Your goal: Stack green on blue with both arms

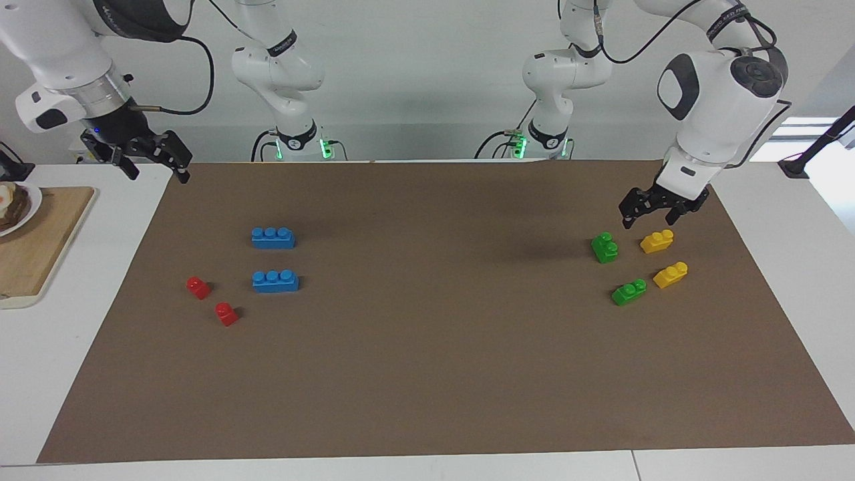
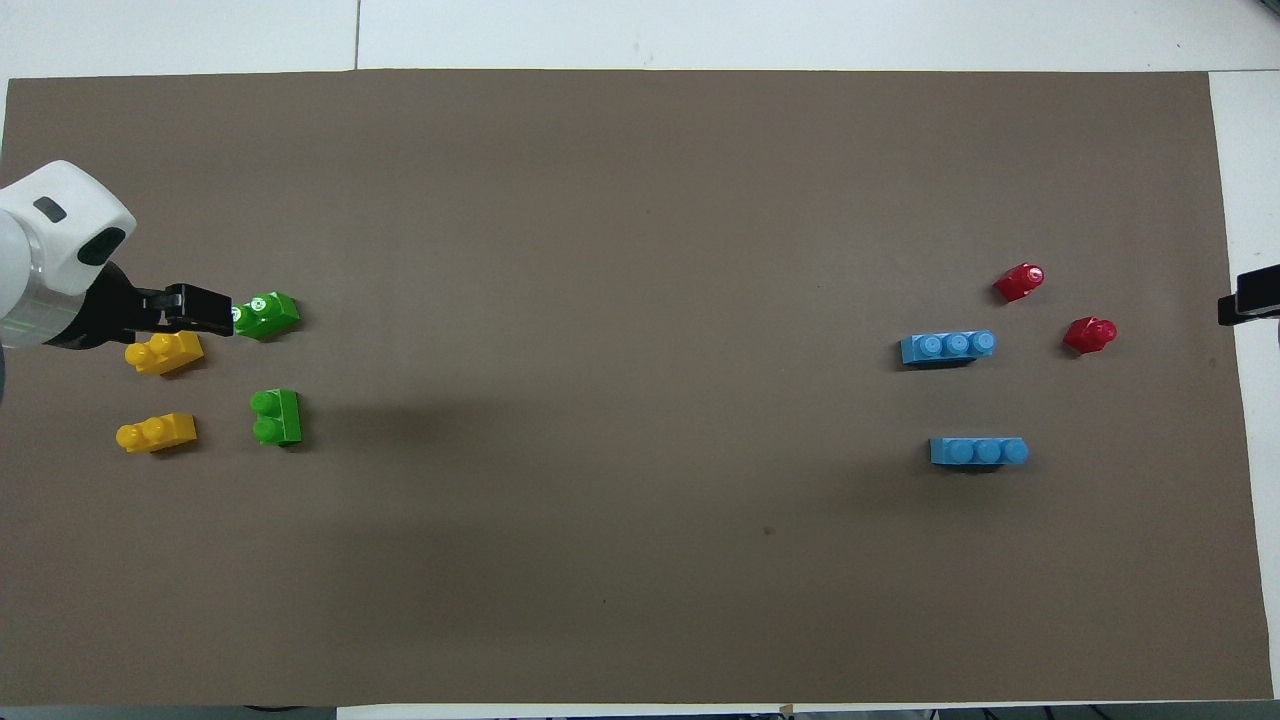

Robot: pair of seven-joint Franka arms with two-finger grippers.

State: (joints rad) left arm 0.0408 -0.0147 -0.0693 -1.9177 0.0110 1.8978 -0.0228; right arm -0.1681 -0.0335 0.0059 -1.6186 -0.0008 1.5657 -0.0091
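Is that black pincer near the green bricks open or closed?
Open: the left pincer shows its two fingertips apart, holding nothing, above the mat.

No text, label, brand or number can be read anywhere — none legible.

Mat point(image 1: 427, 374) over the table was brown, matt, paper-like, flat with no sheen. Table point(image 1: 67, 374) around it was smooth white laminate, faintly reflective. Green bricks point(image 1: 604, 247), blue bricks point(image 1: 273, 238), yellow bricks point(image 1: 656, 241) and red bricks point(image 1: 198, 287) all looked like moulded plastic, glossy, with small highlights on the studs. Arm shells point(image 1: 721, 87) were smooth white plastic, semi-gloss, with dark panels; a brushed metal ring showed at the right wrist point(image 1: 100, 90). Both grippers, the left gripper point(image 1: 646, 215) included, were matt black. Cutting board point(image 1: 40, 240) was pale bare wood.
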